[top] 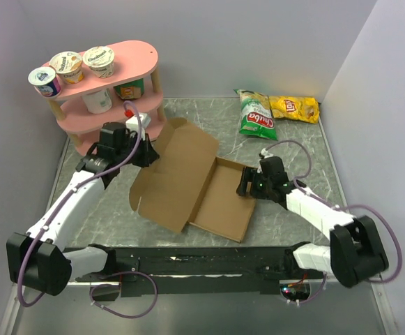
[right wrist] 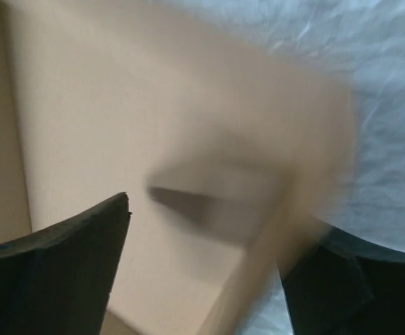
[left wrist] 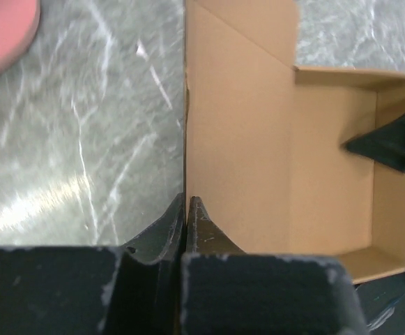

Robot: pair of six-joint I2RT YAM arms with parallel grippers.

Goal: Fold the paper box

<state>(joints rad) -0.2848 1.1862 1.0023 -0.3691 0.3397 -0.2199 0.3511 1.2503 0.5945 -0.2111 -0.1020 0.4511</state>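
Arm bases (top: 38,262), six o'clock, nearest edge: two black mounts on a dark rail, one arm reaching out from each.

1. Table (top: 118,216): grey marbled top, walled on three sides.
2. Paper box (top: 223,199): plain brown card at the table's centre. Its shallow tray lies flat toward four o'clock, walls up. Its lid (top: 181,164) is raised and leans toward ten o'clock.
3. Pink shelf (top: 136,52): three tiers at ten o'clock, just beside the lid's far corner.
4. Left gripper (left wrist: 187,202): at nine o'clock of the box, fingers pressed together on the lid's thin free edge.
5. Right gripper (top: 247,183): at three o'clock of the box, fingers spread wide. The tray's side wall runs between them, blurred in the wrist view, and neither finger visibly presses it.
6. Chip bags (top: 256,114): one green, one yellow, at one o'clock, well apart from the box.
7. Yoghurt cups (top: 99,61): three on the shelf's top tier.

Hazards, as judged:
- The left pinch sits on bare edge. Swinging the lid over could pull the card free or crease it off the score line.
- With the right fingers apart, nothing pins the tray. It may slide or tip as the lid comes over.
- A wide left-arm swing could knock the shelf and topple the cups.
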